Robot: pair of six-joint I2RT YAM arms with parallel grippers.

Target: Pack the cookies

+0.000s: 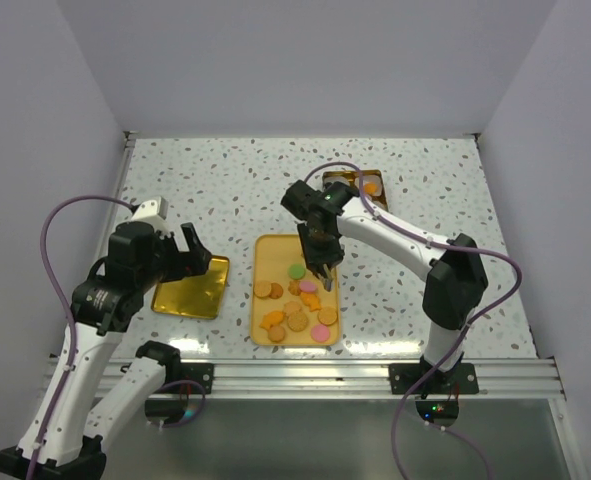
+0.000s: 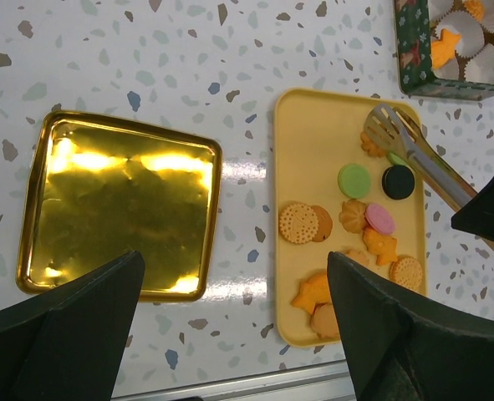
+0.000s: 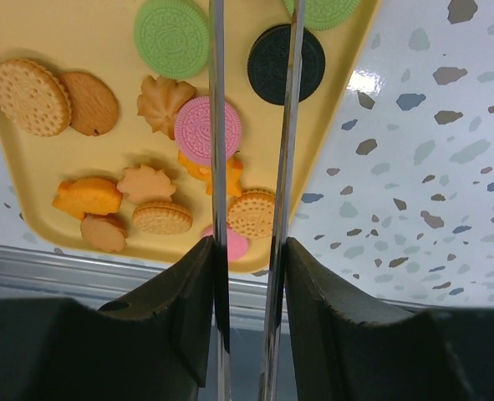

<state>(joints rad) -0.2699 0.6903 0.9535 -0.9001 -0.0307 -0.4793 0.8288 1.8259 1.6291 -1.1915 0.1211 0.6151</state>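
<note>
While we look for print, the patterned green wall of the tin [image 2: 412, 58] beyond the far right corner of the yellow tray [image 1: 275, 255] is too small for us to read.

We see the right arm [image 1: 445, 275] rise from its base to the right of the tray, bend at a high elbow and reach over the tray's right half, wrist turned down. The right hand [image 1: 322, 262] is clamped on a pair of metal tongs [image 2: 405, 142], fingers pressed against both blades. The slotted tips hang over the tray's far right part, near a black cookie [image 2: 398, 181].

The cookies [image 1: 297, 305] lie loose on the tray, mostly in its near half: orange, tan, pink, green and black. A few orange ones sit in the tin.

Left of the tray, the left arm [image 1: 115, 280] is folded. The left hand [image 1: 197, 255] is spread wide above a gold tray [image 1: 192, 288] lying on the bench [image 1: 225, 190], and it holds nothing.
</note>
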